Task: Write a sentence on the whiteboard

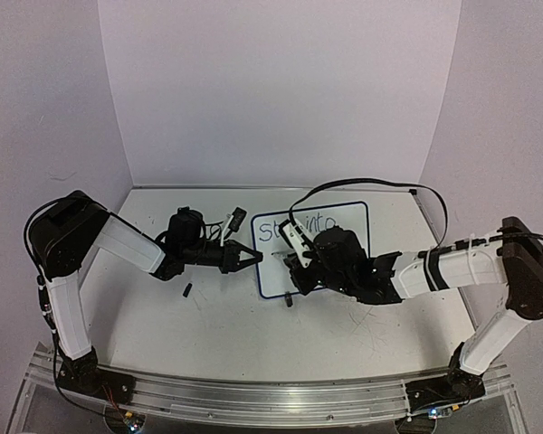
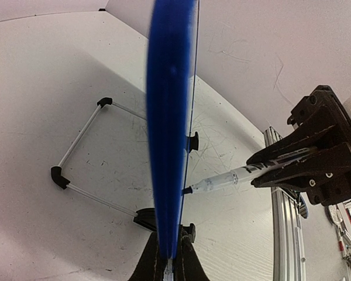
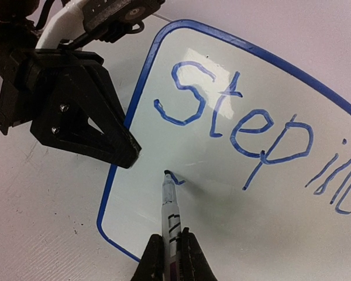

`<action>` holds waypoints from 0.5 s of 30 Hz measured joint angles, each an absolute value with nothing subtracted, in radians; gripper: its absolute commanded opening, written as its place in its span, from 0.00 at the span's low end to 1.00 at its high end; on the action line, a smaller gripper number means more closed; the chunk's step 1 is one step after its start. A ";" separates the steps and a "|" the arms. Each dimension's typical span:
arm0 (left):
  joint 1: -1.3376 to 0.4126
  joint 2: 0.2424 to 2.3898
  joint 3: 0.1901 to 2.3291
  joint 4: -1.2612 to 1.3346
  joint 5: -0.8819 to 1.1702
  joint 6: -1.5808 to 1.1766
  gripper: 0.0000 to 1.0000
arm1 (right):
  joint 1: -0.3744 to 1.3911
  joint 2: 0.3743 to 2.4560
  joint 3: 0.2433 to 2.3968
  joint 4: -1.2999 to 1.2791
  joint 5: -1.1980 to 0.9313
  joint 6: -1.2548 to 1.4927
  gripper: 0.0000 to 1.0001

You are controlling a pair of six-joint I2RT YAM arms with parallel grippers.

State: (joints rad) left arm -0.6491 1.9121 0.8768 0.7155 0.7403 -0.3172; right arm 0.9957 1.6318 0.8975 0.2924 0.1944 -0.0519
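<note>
Left fingers [image 2: 152, 267] clamp whiteboard [image 3: 222, 196] on scuffed white tabletop [image 1: 208, 316].

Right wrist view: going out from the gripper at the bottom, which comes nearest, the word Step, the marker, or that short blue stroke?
1. marker, held in the right gripper itself, bottom centre.
2. short blue stroke, at the marker's tip, low on the whiteboard.
3. word Step, higher up the board.

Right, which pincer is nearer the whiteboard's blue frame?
Left. The left pincer clamps the whiteboard by its frame edge; the right pincer holds a marker, its tip on the board's face inside the frame.
</note>
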 measured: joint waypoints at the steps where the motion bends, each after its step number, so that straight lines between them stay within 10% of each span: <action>1: -0.649 1.912 0.877 0.715 0.740 -0.317 0.00 | 0.996 1.634 0.898 0.293 0.191 -0.052 0.00; 15: -0.649 1.912 0.876 0.715 0.741 -0.314 0.00 | 0.999 1.637 0.899 0.288 0.168 -0.041 0.00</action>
